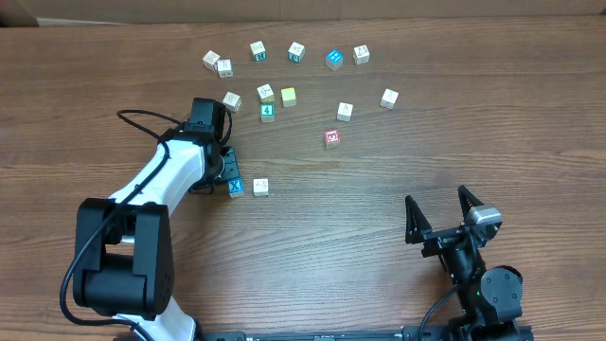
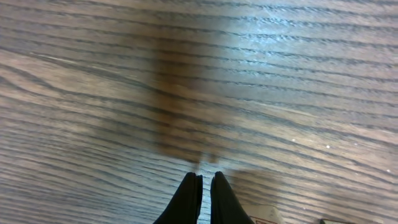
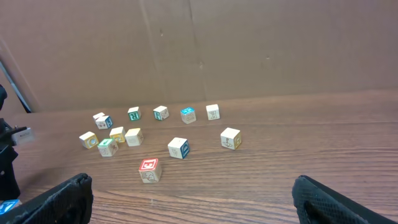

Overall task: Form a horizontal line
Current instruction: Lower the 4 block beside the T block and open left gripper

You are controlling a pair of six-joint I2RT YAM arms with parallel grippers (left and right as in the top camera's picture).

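Line-building step: blue X cube [image 1: 236,187] and a cream cube [image 1: 260,187] sit just beside each other, left of the surface's [image 1: 379,284] centre, with other cubes scattered toward the far edge. Left jaws pinched together on nothing, tips by the blue cube, probably nudging it straight. Right jaws spread wide, empty, by the near-right corner. Next: fetch the teal-green cube [image 1: 267,111] and set it beside the cream one.
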